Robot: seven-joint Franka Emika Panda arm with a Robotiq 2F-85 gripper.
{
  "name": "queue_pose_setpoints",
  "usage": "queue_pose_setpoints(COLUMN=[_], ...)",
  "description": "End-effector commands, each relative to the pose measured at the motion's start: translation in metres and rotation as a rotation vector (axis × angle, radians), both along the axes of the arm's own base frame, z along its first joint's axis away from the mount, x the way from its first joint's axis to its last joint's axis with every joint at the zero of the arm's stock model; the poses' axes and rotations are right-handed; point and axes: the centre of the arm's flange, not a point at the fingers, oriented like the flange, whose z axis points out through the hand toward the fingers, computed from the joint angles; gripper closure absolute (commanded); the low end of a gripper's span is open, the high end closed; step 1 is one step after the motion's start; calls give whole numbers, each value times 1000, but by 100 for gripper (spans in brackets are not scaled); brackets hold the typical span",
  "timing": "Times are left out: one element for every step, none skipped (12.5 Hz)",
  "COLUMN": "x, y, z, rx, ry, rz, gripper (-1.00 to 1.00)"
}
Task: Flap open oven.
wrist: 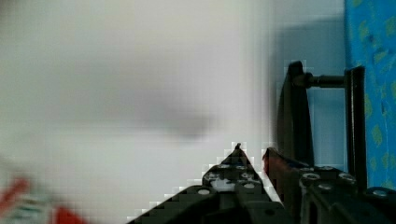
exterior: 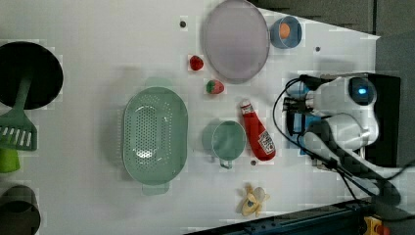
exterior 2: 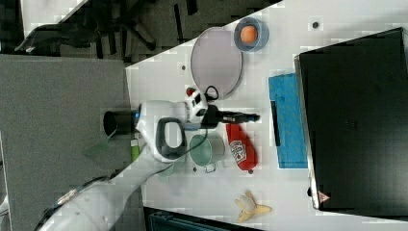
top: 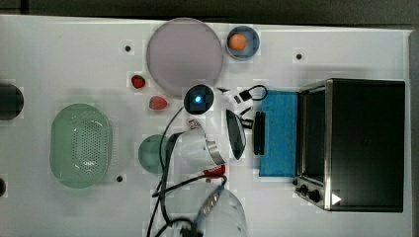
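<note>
In the top view, a green colander (top: 80, 145) lies at the far left of the white table (top: 59, 59). To its right come two strawberries (top: 138, 81), a large grey plate (top: 185, 56) and a green cup (top: 150, 153) partly under the robot arm (top: 200, 148). A blue bowl holding an orange (top: 238, 42) sits just right of the plate.

The gripper (top: 249, 111) hangs near the middle, just left of the dark bar handle (top: 259, 132). In the wrist view its fingers (wrist: 233, 163) stand a narrow way apart, with nothing between them; the handle (wrist: 294, 112) is just beside them, and contact cannot be told.

Right of the handle, the blue glass door (top: 279, 133) lies flat on the table, flapped down in front of the oven (top: 363, 143). The black oven fills the top view's right end, its knobs (top: 309, 191) at the lower front corner.

In the right view, a red ketchup bottle (exterior 2: 240, 147) lies beside the cup (exterior 2: 204, 149), with a banana (exterior 2: 250, 207) lower down.
</note>
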Motion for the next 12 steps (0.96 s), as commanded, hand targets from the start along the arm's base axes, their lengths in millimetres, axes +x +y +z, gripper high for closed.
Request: queue_pose_setpoints(x=[29, 29, 30, 29, 28, 27, 25, 24, 23, 21, 19, 16], y=[8, 8, 7, 7, 7, 7, 7, 8, 9, 9, 8, 8], z=[105, 134, 166, 198, 230, 262, 291, 318, 340, 357, 371, 382], rx=[105, 153, 203, 256, 299, 317, 315, 317, 318, 319, 322, 324], ry=[-178, -188, -189, -178, -160, -147, -143, -150, -158, -160, -167, -167], rz=[-165, -228, -293, -363, -428, -472, -516, -555, -586, -605, -611, -609], gripper=[65, 65, 65, 65, 65, 65, 65, 65, 65, 65, 65, 65])
